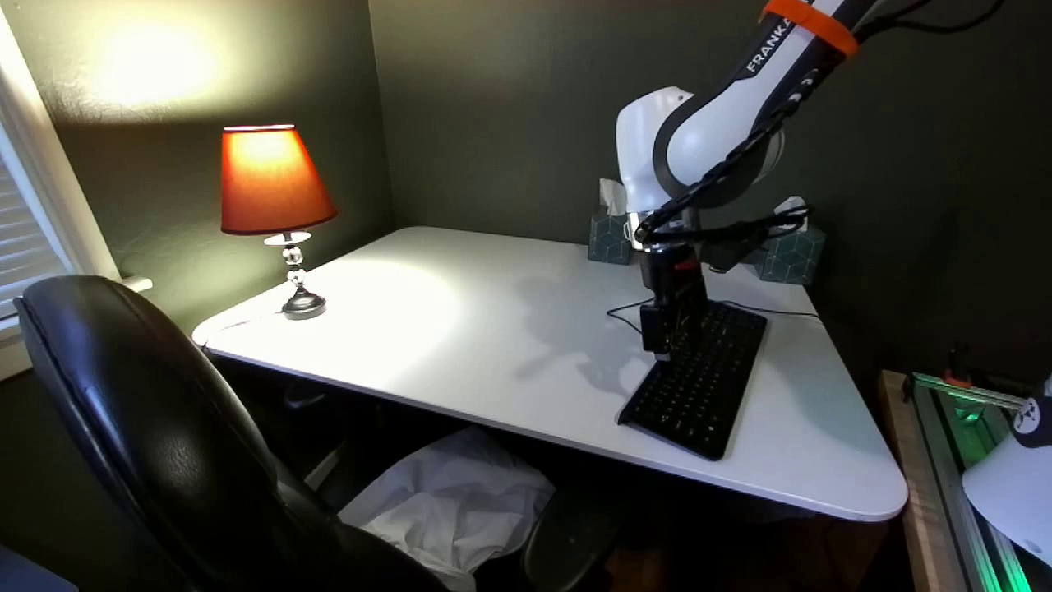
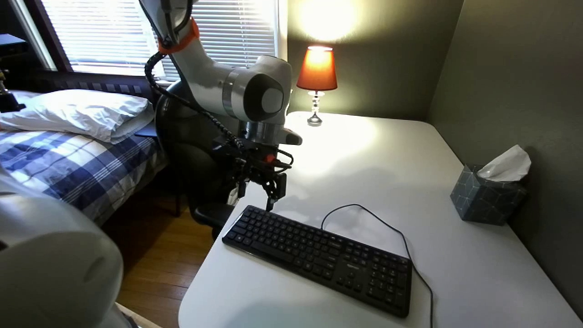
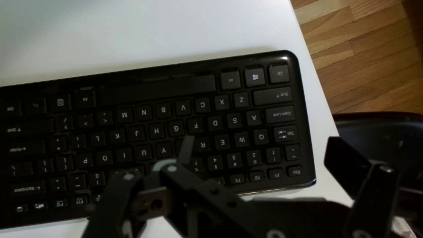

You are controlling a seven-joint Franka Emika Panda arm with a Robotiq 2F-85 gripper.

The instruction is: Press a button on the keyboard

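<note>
The flat black keyboard point(image 1: 723, 362) lies on the white table; it also shows in an exterior view point(image 2: 319, 255) and in the wrist view point(image 3: 158, 89), where its letters appear upside down. Its thin black cable point(image 2: 360, 206) curves over the table. My gripper point(image 2: 256, 200) points down at the keyboard's Esc-end, near its far long edge. It is open and empty, with the fingers wide apart in the wrist view point(image 3: 261, 147). One finger is over the keys near R and T; the other is beyond the keyboard's short end. I cannot tell whether a fingertip touches a key.
Tissue boxes point(image 1: 791, 253) stand at the back of the table point(image 1: 493, 329), one point(image 2: 487, 196) near the wall. A lit lamp point(image 1: 275, 185) stands at the far corner. A black chair point(image 1: 123, 395) is by the table's front edge, close to the gripper's side.
</note>
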